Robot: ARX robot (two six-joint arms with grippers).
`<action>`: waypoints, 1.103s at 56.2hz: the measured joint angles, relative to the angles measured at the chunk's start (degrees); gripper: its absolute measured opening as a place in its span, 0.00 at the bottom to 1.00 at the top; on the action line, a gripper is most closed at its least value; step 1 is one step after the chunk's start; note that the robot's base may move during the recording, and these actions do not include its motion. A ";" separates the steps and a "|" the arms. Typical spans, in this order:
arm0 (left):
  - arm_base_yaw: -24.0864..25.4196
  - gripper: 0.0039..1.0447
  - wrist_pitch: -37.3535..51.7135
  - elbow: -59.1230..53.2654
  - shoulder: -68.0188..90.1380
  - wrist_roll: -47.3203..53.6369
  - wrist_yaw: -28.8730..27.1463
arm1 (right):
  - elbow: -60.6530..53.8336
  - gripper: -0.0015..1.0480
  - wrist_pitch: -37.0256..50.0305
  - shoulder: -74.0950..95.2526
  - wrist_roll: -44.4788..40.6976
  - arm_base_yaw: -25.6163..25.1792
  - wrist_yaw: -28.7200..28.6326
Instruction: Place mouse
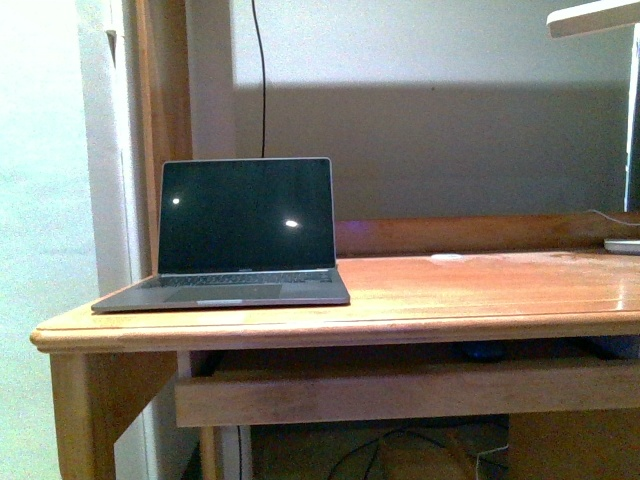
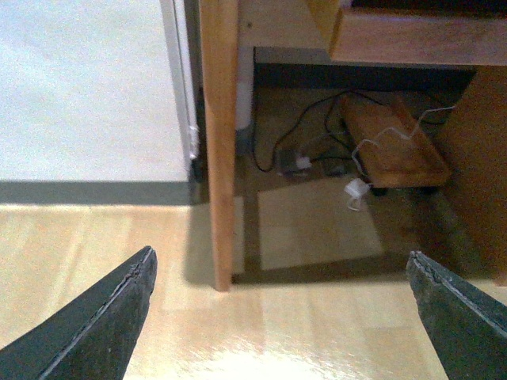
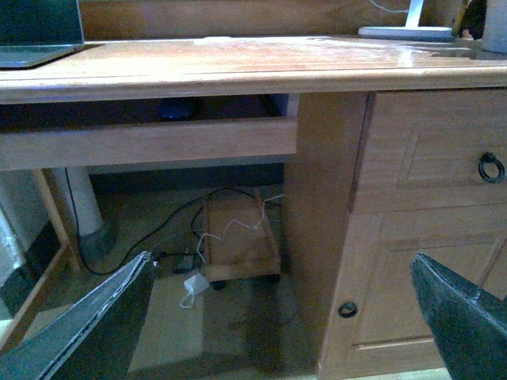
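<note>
A dark rounded shape, apparently the mouse (image 3: 178,108), lies in shadow on the pull-out tray (image 3: 150,142) under the desk top (image 3: 238,67). From the front it shows as a dim bluish blob, the mouse (image 1: 485,350), behind the tray's front rail. My right gripper (image 3: 281,317) is open and empty, low in front of the desk and well short of the tray. My left gripper (image 2: 281,317) is also open and empty, hanging over the pale wood floor near the desk's leg (image 2: 219,142). Neither arm shows in the front view.
An open laptop (image 1: 245,235) with a dark screen stands on the desk's left part. A small white disc (image 1: 447,257) and a lamp base (image 1: 622,245) sit at the back right. Under the desk are a low wooden trolley (image 3: 238,237) and cables (image 2: 301,162). A drawer cabinet (image 3: 428,158) closes the right side.
</note>
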 joint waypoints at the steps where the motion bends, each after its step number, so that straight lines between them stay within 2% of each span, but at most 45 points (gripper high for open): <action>1: 0.37 0.93 2.27 1.14 3.02 1.55 -0.07 | 0.00 0.93 0.00 0.00 0.00 0.00 0.00; 18: -0.33 0.93 34.58 14.19 38.27 36.96 -2.25 | 0.00 0.93 0.00 0.00 0.00 0.00 0.00; 27: -2.51 0.93 45.51 19.78 52.15 54.69 1.99 | 0.00 0.93 0.00 0.00 0.00 0.00 0.00; 33: -3.65 0.93 46.93 23.74 58.88 64.39 4.83 | 0.00 0.93 0.00 0.00 0.00 0.00 0.00; 43: -5.38 0.93 47.74 30.80 67.04 73.42 8.87 | 0.00 0.93 0.00 0.00 0.00 0.00 0.02; 62: -9.22 0.93 47.10 42.62 77.07 79.21 11.91 | 0.00 0.93 0.00 0.00 -0.02 0.00 0.00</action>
